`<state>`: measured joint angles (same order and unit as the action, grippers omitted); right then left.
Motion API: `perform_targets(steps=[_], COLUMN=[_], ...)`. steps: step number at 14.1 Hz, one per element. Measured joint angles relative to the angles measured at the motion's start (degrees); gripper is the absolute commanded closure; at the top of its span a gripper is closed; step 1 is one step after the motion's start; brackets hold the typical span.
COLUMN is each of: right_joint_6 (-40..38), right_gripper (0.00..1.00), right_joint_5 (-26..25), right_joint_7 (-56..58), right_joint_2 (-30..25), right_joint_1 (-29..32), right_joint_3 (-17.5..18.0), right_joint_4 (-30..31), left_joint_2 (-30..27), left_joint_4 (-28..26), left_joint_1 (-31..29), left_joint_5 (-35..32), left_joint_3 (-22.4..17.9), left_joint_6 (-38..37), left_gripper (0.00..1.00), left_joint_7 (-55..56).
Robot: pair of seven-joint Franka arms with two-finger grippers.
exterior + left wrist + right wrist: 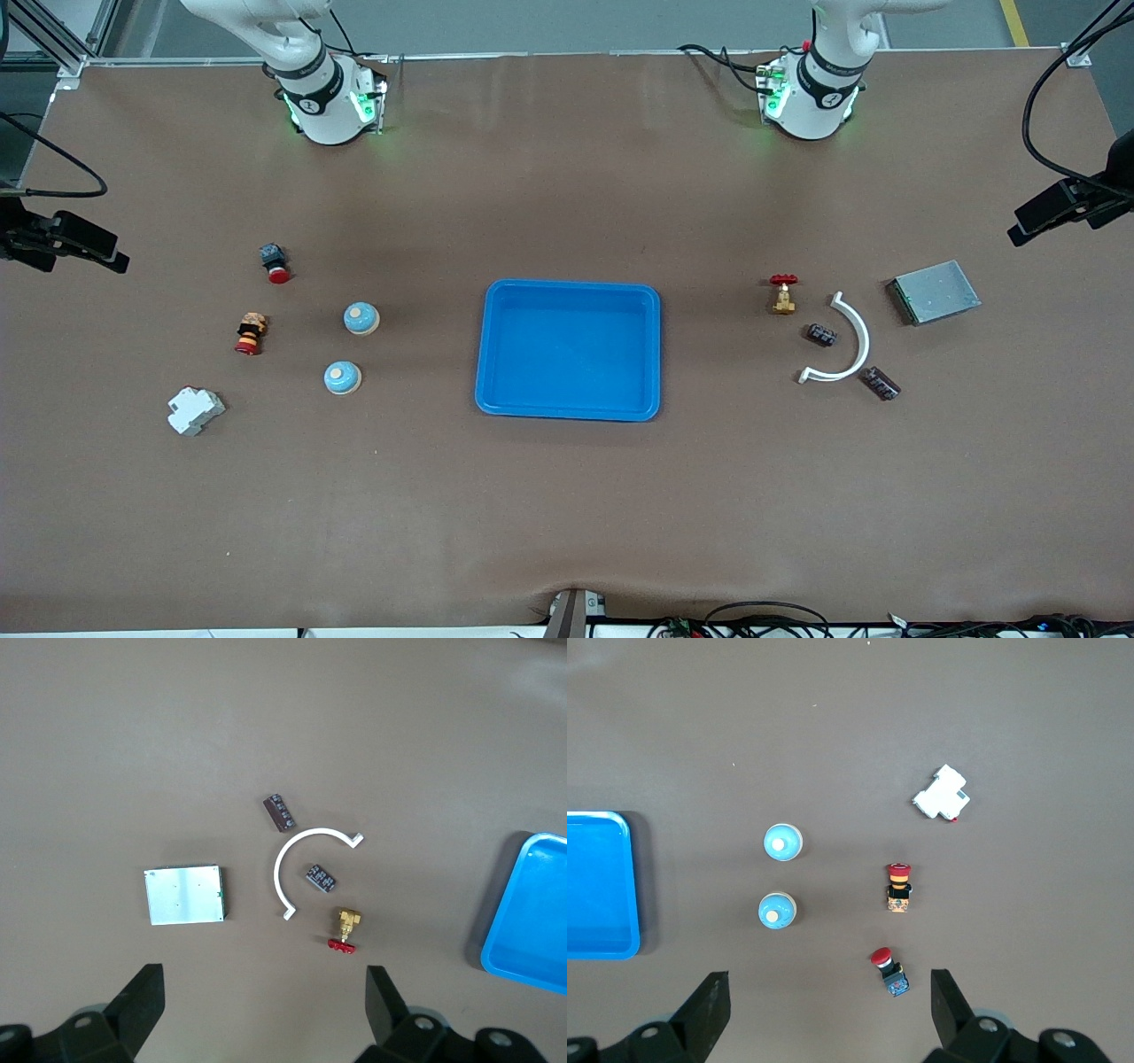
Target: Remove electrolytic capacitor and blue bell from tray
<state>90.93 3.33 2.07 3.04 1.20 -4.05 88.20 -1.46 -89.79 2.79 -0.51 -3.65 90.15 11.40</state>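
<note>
Two dark capacitors lie toward the left arm's end: one (pixel 821 334) inside a white arc, one (pixel 881 383) just outside it, nearer the front camera. Both show in the left wrist view (pixel 321 878) (pixel 280 812). Two blue bells (pixel 361 318) (pixel 342 377) stand toward the right arm's end and show in the right wrist view (pixel 777 910) (pixel 782 842). A blue tray (pixel 483 354) sits empty mid-table. My left gripper (pixel 264 1010) is open and empty, high over the table by the valve. My right gripper (pixel 830 1014) is open and empty, high over the table by a red push button.
By the capacitors: a white arc (pixel 861 341), a brass valve with a red handle (pixel 783 294) and a metal plate (pixel 934 291). By the bells: two red push buttons (pixel 275 262) (pixel 251 333) and a white block (pixel 195 410).
</note>
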Motion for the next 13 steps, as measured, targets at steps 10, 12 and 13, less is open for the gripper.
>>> perform_targets(steps=[10, 12, 13], right_joint_6=[-3.72, -4.19, -4.42], right_gripper=[0.00, 0.00, 0.00], right_joint_5=[-2.57, -2.86, -2.94], right_joint_7=[-0.07, -0.17, -0.17], right_joint_2=[-0.98, -1.48, -1.65], right_joint_1=[0.42, 0.42, 0.42], right_joint_3=[1.68, 2.15, 2.19], right_joint_4=[0.05, 0.05, 0.05], left_joint_2=[0.10, 0.08, 0.05], left_joint_4=[-0.53, -0.69, -0.82], left_joint_1=[0.40, 0.41, 0.42], left_joint_5=[0.00, 0.00, 0.00], left_joint_3=[1.07, 1.79, 2.42], left_joint_6=[-0.27, -0.26, -0.22], left_gripper=[0.00, 0.00, 0.00], left_joint_7=[0.00, 0.00, 0.00])
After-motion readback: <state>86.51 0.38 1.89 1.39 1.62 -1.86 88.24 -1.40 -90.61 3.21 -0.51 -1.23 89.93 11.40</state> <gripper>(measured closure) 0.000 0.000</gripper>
